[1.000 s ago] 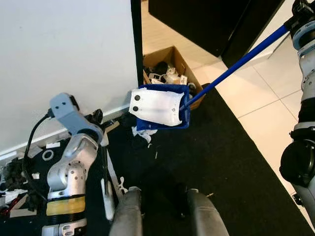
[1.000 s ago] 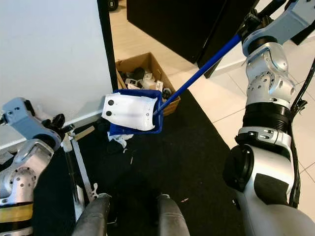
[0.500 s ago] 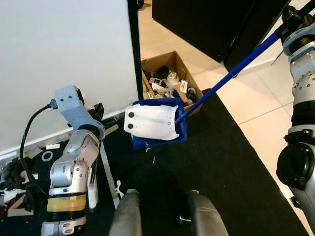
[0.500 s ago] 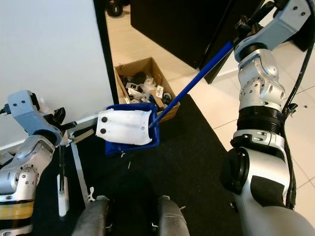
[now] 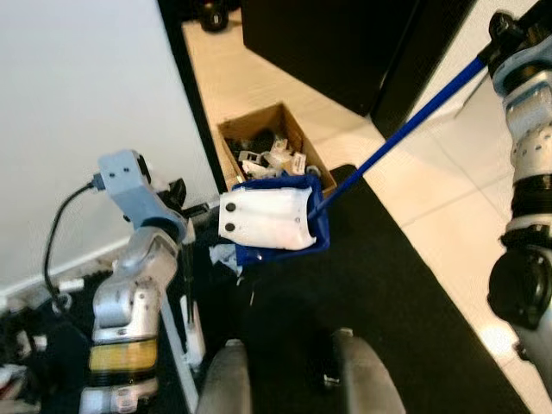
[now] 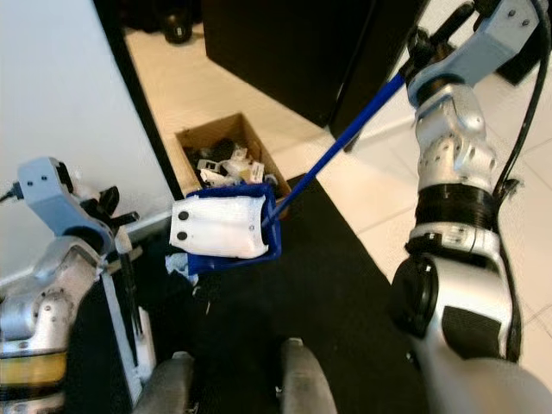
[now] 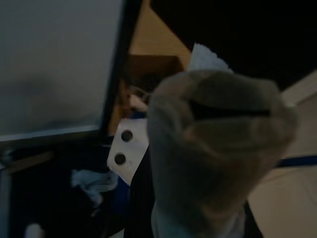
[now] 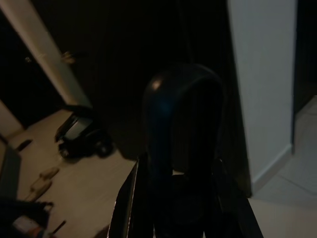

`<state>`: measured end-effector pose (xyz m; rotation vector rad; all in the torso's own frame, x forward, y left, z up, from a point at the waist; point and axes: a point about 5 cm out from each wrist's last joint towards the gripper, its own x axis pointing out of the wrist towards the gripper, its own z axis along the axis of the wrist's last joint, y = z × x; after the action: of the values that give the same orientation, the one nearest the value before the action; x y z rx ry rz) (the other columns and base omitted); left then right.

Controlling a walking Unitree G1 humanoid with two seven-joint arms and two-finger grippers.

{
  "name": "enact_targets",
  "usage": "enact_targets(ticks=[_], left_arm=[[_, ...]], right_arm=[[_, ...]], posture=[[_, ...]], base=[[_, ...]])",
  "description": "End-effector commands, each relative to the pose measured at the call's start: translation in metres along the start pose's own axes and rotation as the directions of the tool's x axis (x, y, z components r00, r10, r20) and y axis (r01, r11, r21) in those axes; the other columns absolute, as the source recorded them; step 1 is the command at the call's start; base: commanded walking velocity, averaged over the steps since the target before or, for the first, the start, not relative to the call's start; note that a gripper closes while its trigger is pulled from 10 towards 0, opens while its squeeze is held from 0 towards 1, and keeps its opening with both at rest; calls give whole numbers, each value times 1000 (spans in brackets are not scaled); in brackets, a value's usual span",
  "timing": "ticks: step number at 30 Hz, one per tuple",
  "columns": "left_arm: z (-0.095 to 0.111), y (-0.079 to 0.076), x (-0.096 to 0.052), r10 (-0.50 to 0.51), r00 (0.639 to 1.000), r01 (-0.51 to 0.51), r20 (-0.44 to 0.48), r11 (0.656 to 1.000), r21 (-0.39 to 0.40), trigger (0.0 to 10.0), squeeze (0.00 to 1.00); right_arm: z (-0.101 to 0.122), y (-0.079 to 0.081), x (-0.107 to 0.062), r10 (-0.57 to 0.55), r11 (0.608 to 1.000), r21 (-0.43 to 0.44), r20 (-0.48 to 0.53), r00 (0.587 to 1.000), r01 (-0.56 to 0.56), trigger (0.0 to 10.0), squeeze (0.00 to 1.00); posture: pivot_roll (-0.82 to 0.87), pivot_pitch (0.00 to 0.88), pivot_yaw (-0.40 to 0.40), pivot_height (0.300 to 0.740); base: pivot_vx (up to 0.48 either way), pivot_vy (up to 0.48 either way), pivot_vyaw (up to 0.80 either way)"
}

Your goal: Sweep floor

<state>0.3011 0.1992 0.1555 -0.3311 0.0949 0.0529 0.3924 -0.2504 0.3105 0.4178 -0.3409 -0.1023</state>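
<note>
Blue dustpan (image 5: 276,220) with a white back plate hung tilted above the black mat (image 5: 379,285), just in front of the cardboard box (image 5: 263,147). Its long blue handle (image 5: 397,134) ran up and to the robot's right, to the right gripper (image 5: 504,26) at the top corner of the head views. The gripper's fingers looked wrapped round the top of the handle; the right wrist view was dark, a rounded dark end of the handle close before the lens.

Box sat open on the pale floor (image 5: 259,78) beside the white wall (image 5: 78,112), holding mixed white and dark scraps. A crumpled pale scrap (image 5: 226,257) lay on the mat just under the dustpan's near edge.

Left arm (image 5: 129,285) was bent at the wall side. A thin white stick (image 6: 121,302) stood near it, reaching down to the mat. In the left wrist view a blurred grey rounded shape (image 7: 213,148) sat very close to the lens, with the dustpan's white plate beyond it. Left gripper's fingers: could not tell, spread or pressed.

Robot's two grey legs (image 5: 285,379) stood on the mat, near edge of view.
</note>
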Motion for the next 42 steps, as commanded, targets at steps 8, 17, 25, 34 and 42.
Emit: enact_targets(ticks=[8, 17, 25, 34, 42], left_arm=[[-1, 7, -2, 29, 1000, -29, 3, 999, 23, 10000, 0], [0, 7, 0, 25, 1000, -25, 6, 999, 28, 10000, 0], [0, 6, 0, 16, 1000, -17, 2, 999, 44, 10000, 0], [1, 5, 1, 10, 1000, -11, 1, 999, 51, 10000, 0], [0, 6, 1, 18, 1000, -18, -2, 999, 36, 10000, 0]], right_arm=[[13, 3, 1, 15, 999, 37, 76, 997, -18, 10000, 0], [10, 3, 0, 19, 999, 39, 69, 997, -21, 10000, 0], [9, 4, 1, 20, 999, 42, 68, 997, -23, 10000, 0], [6, 3, 0, 17, 999, 45, 63, 998, -20, 10000, 0], [5, 2, 0, 15, 999, 44, 60, 998, -17, 10000, 0]], posture=[[-11, 232, -33, 740], [-3, 221, -34, 740], [-2, 223, -32, 740], [-1, 225, -30, 740], [2, 227, -28, 740]], base=[[455, 0, 0], [456, 0, 0], [401, -176, 0], [345, -329, 0], [389, -215, 0]])
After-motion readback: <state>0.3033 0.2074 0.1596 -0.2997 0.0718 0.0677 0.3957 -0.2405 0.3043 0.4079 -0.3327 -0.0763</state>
